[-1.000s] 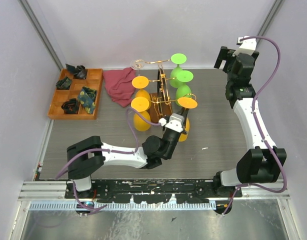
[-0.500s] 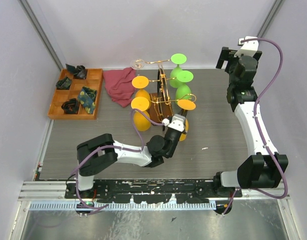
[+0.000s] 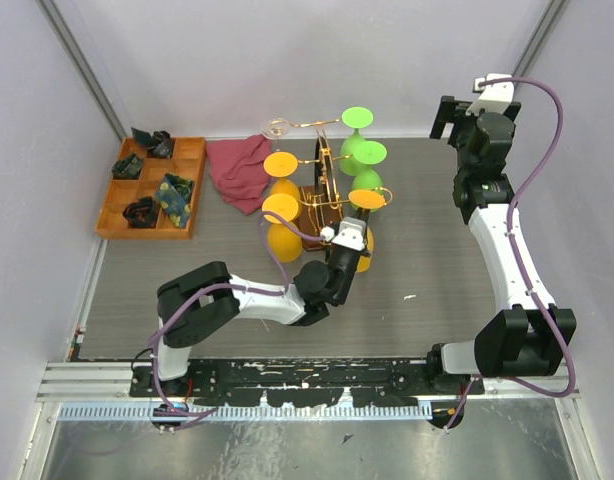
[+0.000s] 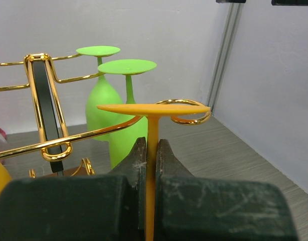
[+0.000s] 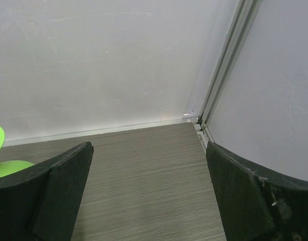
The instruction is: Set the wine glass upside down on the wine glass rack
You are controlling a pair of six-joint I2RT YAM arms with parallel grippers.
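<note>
My left gripper [image 4: 150,153] is shut on the stem of an upside-down orange wine glass [image 4: 153,109]. Its flat foot sits level with the curled end of a gold arm of the wine glass rack [image 4: 43,100]. In the top view the gripper [image 3: 349,237] holds this glass [image 3: 370,200] at the rack's [image 3: 325,185] right front arm. Two more orange glasses [image 3: 281,207] hang on the rack's left side and green glasses [image 3: 367,152] on its right rear. My right gripper [image 3: 450,118] is open and empty, raised at the back right.
A wooden divided tray [image 3: 114,210] with small dark items stands at the back left. A crumpled red cloth [image 3: 237,170] lies left of the rack. A clear glass [image 3: 276,128] shows behind it. Walls close the back and sides.
My left gripper has moved the orange glass back and a little left, towards the rack's right front arm. The right arm has barely moved.
</note>
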